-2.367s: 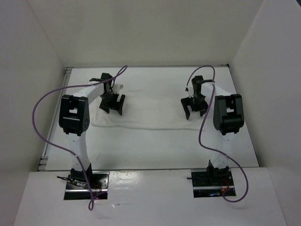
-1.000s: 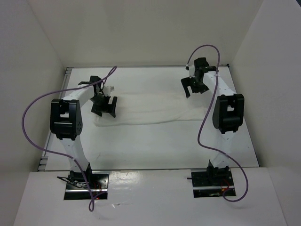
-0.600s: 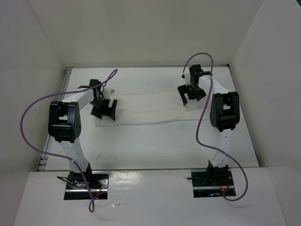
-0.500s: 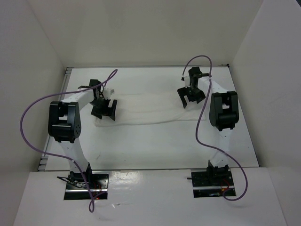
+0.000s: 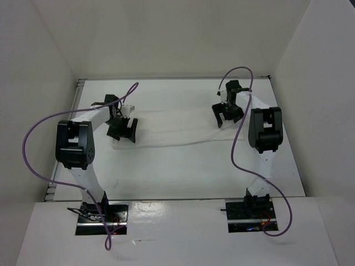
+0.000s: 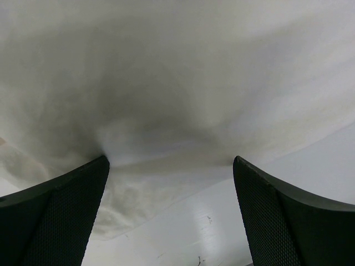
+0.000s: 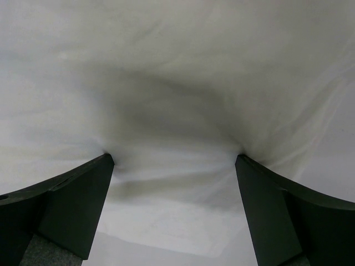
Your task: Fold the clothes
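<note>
Top external view gives us the clothes (image 5: 177, 128) as a flat white band lying across the far half of the table (image 5: 166, 172), running left to right. We see the left gripper (image 5: 122, 128) down on its left end and the right gripper (image 5: 228, 113) on its right end. Both wrist views show us jaws spread wide, with the fingertips (image 6: 83, 188) pressing into the clothes and dimpling them, and nothing pinched between.
</note>
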